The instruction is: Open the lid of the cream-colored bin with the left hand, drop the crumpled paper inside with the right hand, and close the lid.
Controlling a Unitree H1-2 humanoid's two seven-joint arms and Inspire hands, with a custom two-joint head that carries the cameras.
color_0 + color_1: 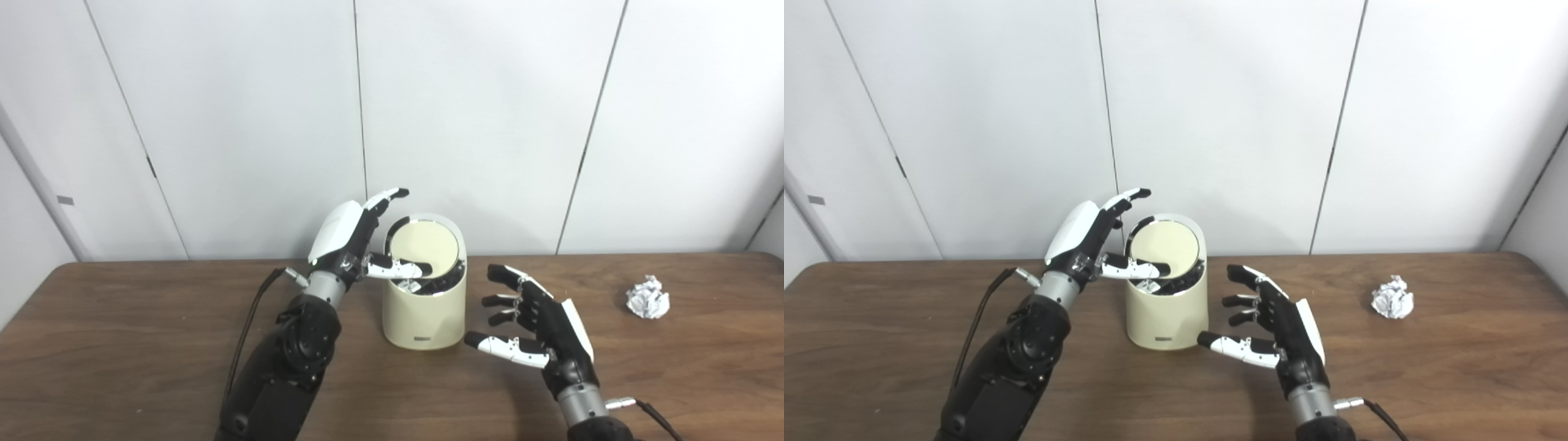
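Cream-colored bin (422,315), round lid (425,246) tipped up, white scraps inside

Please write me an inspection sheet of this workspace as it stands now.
Surface: brown wooden table, no spills seen.
Job's things: cream-colored bin upright at centre, lid tilted open, something white inside; crumpled paper lying far right, untouched.
Clutter: nothing seen.
Hands: left hand at the bin's rim, thumb across the opening; right hand open, empty, beside the bin.
Cables: black cable along the left arm; another at the right wrist.
Surroundings: white wall panels.
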